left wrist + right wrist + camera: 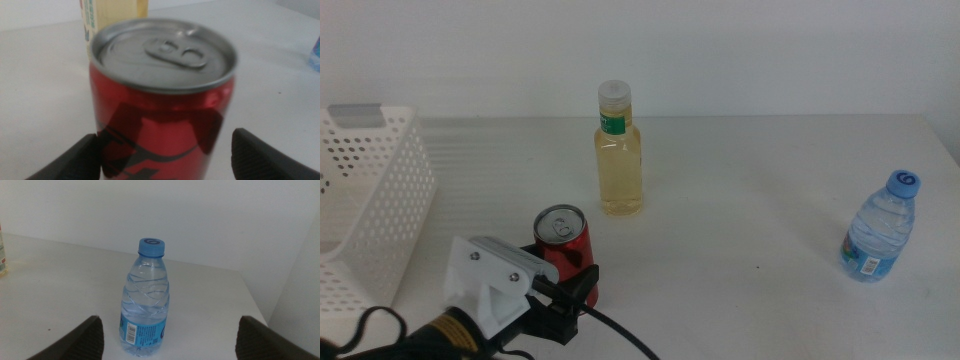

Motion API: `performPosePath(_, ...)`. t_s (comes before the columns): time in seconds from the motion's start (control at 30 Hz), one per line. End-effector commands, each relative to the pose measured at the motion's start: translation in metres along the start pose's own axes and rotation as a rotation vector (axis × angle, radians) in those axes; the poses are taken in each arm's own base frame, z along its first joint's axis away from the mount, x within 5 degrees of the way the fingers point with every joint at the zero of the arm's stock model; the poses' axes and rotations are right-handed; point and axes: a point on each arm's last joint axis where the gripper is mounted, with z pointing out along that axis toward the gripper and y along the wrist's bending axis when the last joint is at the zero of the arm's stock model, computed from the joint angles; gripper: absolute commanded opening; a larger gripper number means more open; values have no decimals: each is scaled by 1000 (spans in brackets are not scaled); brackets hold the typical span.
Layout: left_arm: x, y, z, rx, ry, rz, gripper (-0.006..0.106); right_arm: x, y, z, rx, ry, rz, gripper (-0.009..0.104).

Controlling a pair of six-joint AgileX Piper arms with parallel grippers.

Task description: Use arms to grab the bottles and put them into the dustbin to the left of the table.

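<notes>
**Supervisor:** Report the left end effector.

**Operator:** I have the left end effector (582,287) at the red can (565,252). In its wrist view the two dark jaws stand spread, one on each side of the can's lower body. I see a gap between one jaw and the can wall; I cannot confirm contact on the other side. State: released, straddling the can, no grip established.

**Supervisor:** Position of the can?

**Operator:** Upright on the bench (740,200), pull tab on top. I use it as my reference. The yellow bottle (619,150) stands upright beyond it, near, not touching. The dustbin (380,200) sits to the left of the can, apart from it, at the bench edge.

**Supervisor:** And the water bottle?

**Operator:** The water bottle (881,227) stands upright well to the right of the can, blue cap on.

**Supervisor:** Right arm status?

**Operator:** The right end effector (167,352) does not show in the middle view. Its wrist view shows its jaws spread wide, with the water bottle ahead between them and clear of both. State: released, holding nothing.
</notes>
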Motion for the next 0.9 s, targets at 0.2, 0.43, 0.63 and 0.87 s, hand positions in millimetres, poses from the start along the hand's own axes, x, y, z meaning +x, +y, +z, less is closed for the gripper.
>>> performPosePath(0.2,-7,1,22,30,-150,-22,82,-11,-1,-3,18,-107,-11,70)
performPosePath(0.43,-14,5,38,3,-192,-28,82,-11,-1,-3,18,-107,-11,70)
performPosePath(0.63,-17,8,41,-26,-206,-28,82,-11,-1,-3,18,-107,-11,70)
performPosePath(0.87,-12,7,46,-3,-186,-31,57,-11,-1,-3,18,-107,-11,70)
